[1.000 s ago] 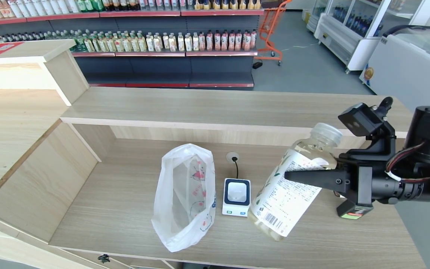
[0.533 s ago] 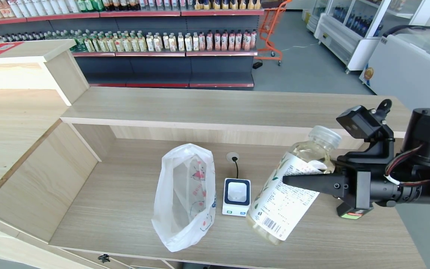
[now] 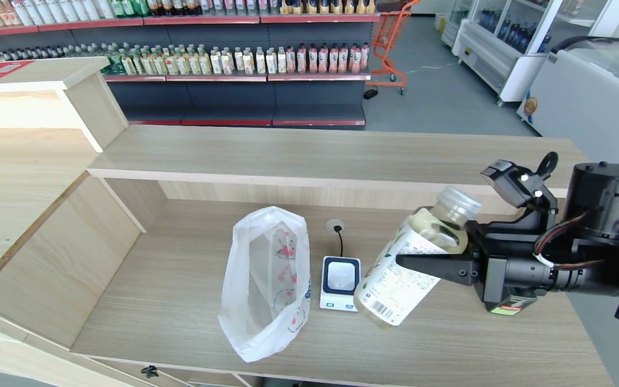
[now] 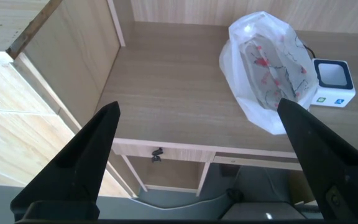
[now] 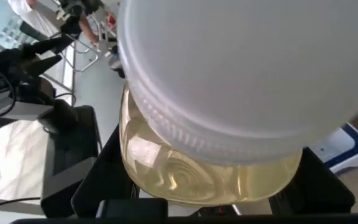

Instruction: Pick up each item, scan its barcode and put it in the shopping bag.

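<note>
Bottle held tilted beside the scanner

A bottle [image 3: 395,293] of pale yellow liquid is clamped between the fingers of the right gripper [image 3: 416,257], its base just right of the scanner [image 3: 340,282]. The shopping bag [image 3: 266,279] is stood open on the wooden counter [image 3: 153,301]. The left gripper [image 4: 199,109] is held with fingers apart. Drink shelves [image 3: 234,59] are seen behind.

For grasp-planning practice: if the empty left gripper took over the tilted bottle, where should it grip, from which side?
Probably the bottle by its labelled lower half, from the robot's left: the right gripper has its jaws on the upper half, so that round section beside the scanner is bare.
</note>
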